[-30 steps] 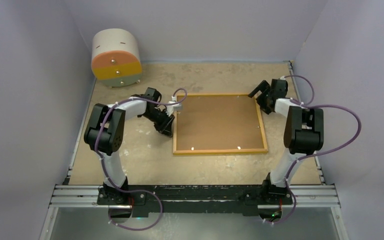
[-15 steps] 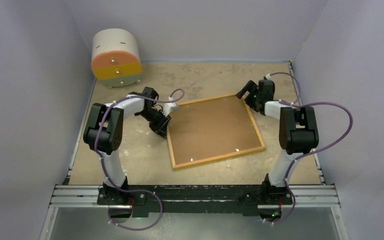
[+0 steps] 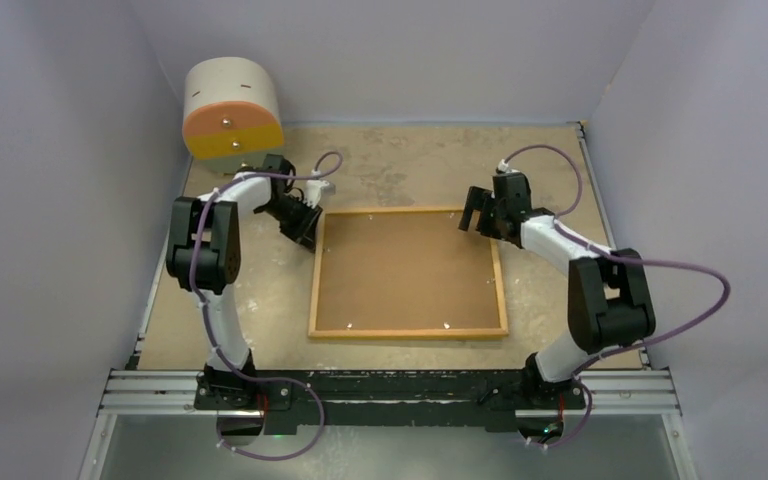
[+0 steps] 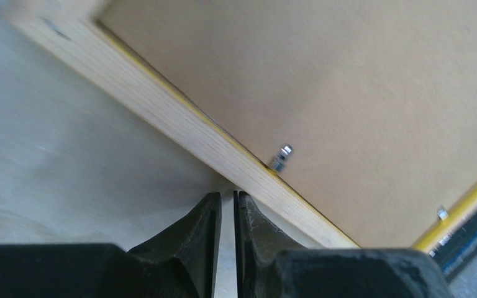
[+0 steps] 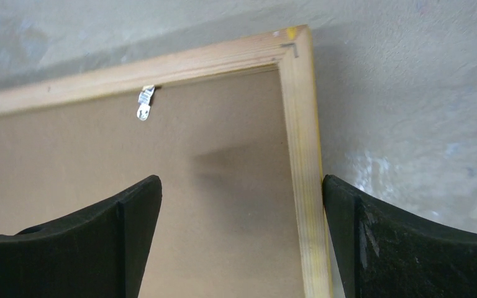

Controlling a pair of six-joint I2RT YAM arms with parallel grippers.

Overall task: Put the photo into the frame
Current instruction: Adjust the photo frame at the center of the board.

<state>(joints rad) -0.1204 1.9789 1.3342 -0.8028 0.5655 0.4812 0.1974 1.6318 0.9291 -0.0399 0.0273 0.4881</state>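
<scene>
Frame (image 3: 410, 333) lies back-up mid-worktop (image 3: 410, 160), long axis left-right, edges square to the worktop's near edge. Mottled sandy surface shows on all four sides. Rim is pale wood with a yellow outer edge. Flat brown backing board (image 3: 405, 270) sits inside, with small metal clips (image 5: 144, 104). Left hand (image 3: 305, 228) is at the far-left corner, fingers all but together. Right hand (image 3: 478, 222) is spread wide, straddling the right rim near the far-right corner.

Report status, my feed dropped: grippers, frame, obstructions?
Left gripper nearly shut, empty, beside yellow rectangular wood-backed picture frame. Right gripper open, straddling its right rim. Frame face down, brown backing board in it; photo not in sight.
</scene>
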